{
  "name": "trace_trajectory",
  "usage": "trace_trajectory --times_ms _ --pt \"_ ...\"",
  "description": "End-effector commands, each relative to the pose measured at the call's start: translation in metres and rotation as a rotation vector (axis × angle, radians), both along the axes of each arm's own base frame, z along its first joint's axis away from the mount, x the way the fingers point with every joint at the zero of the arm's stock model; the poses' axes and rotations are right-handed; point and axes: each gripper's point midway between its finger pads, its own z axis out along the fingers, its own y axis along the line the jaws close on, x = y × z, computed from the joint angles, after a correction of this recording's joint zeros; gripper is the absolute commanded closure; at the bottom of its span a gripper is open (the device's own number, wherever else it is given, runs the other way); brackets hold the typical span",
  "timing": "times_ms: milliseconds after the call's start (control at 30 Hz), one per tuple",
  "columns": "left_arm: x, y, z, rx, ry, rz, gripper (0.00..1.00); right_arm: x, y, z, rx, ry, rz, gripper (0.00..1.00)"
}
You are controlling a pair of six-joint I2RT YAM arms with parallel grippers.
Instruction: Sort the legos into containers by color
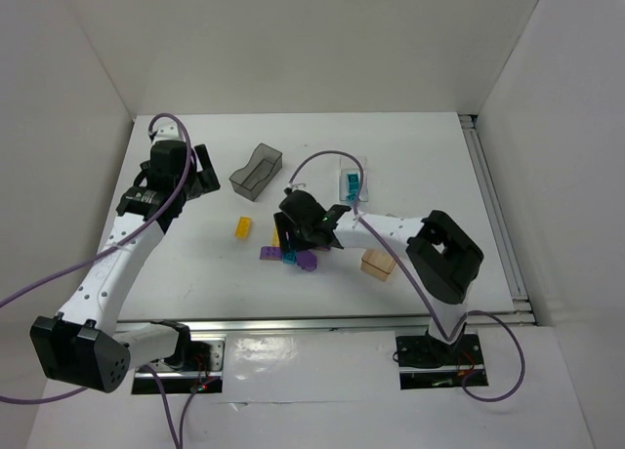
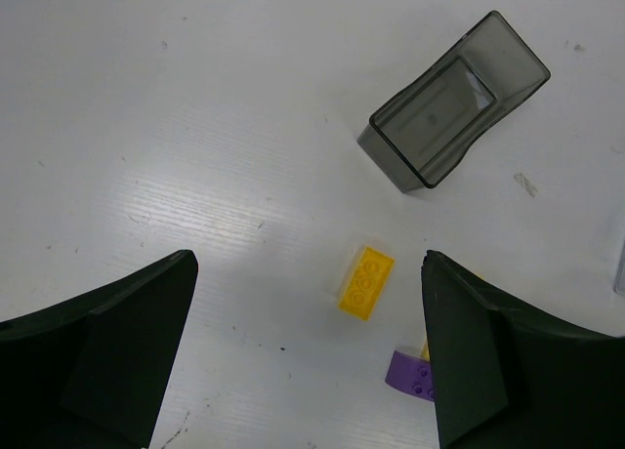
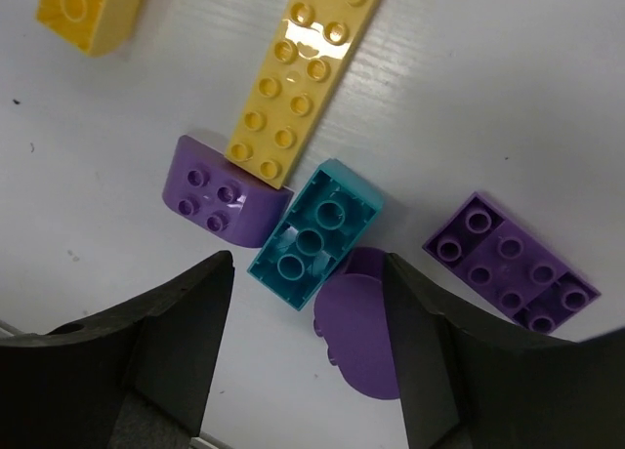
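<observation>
With right fingers (image 3: 166, 342) apart astride the small upturned teal plastic brick (image 3: 312, 236), close squarely, probably catching the rounded purple brick (image 3: 359, 327); left fingers (image 2: 98, 351) gape.

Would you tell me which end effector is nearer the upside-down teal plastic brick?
Right. The right end effector hangs directly over the teal plastic brick; the left end effector is far off, left of the smoky grey plastic bin.

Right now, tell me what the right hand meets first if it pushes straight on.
Probably the upturned teal brick, lying between the fingers of the right hand; a rounded purple piece sits close beside it, and depth is unclear.
</observation>
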Motion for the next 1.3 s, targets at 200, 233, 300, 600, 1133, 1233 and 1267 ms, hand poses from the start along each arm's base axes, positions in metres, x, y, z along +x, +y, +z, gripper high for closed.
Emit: trace_trajectory --times_ms 200,233,300,600,1133,1233,1267 --pt "0.002 0.001 0.001 0.012 -0.006 -0.012 0.01 0.005 0.015 -0.013 -0.001 0.022 -0.082 0.26" --pt "0.002 0.001 0.001 0.013 -0.006 -0.012 0.01 0.005 0.013 -0.019 -0.012 0.028 -0.096 0.26" --pt "0.002 0.002 0.001 0.020 -0.005 -0.017 0.01 0.008 0.013 -0.020 -0.025 0.030 -0.112 0.29" --pt "0.003 0.003 -0.002 0.034 0.005 -0.015 0.01 0.019 0.002 -0.030 -0.107 0.008 -0.177 0.37" --pt "0.000 0.005 -0.002 0.031 -0.006 -0.002 0.01 0.082 -0.012 0.057 -0.064 -0.206 -0.250 0.60" --pt "-0.001 0.005 -0.006 0.032 0.003 -0.002 0.01 0.102 -0.040 0.076 -0.056 -0.242 -0.320 0.60" --pt "-0.001 0.004 -0.006 0.027 0.004 -0.010 0.01 0.116 -0.058 0.081 -0.059 -0.250 -0.360 0.60"
